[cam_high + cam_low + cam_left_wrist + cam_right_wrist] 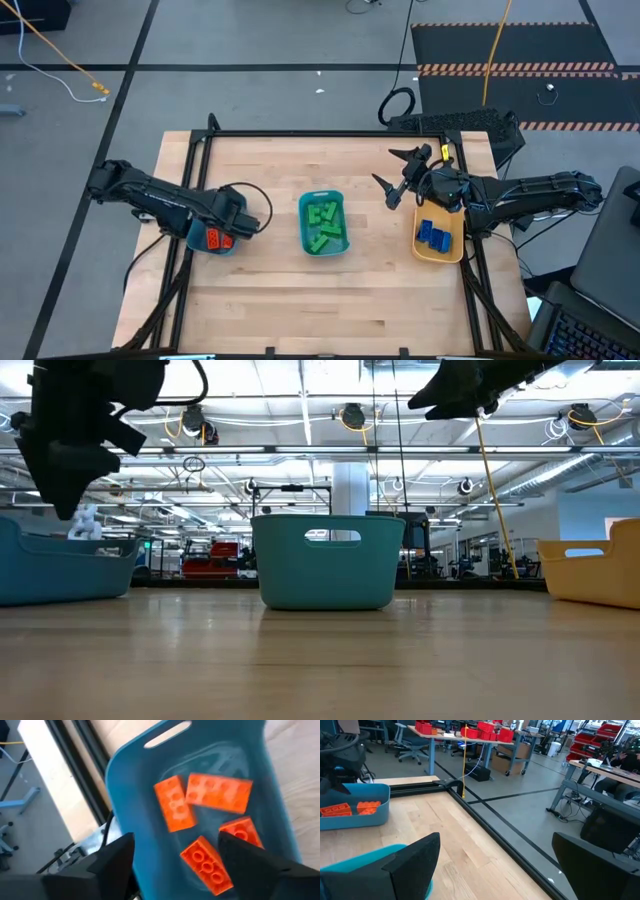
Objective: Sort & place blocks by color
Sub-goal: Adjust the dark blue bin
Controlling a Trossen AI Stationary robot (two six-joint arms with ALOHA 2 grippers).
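Sorting looks finished: orange blocks (210,815), green blocks (325,225) and blue blocks (433,235) binned, bare bench (300,300), left gripper (175,857) and right gripper (397,178) wide, empty.

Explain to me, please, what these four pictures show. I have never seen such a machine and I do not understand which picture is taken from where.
This is a robot with two dark arms at a wooden table. One picture looks down from above, one looks level across the table, and two come from cameras on the arms' wrists.

On the table stand three containers. The left teal bin holds orange blocks, the middle teal bin holds green blocks, and the yellow-tan bowl holds blue blocks.

The left gripper hangs above the orange bin, open and empty. The right gripper is raised beside the yellow-tan bowl, also open and empty. No block lies loose on the table.
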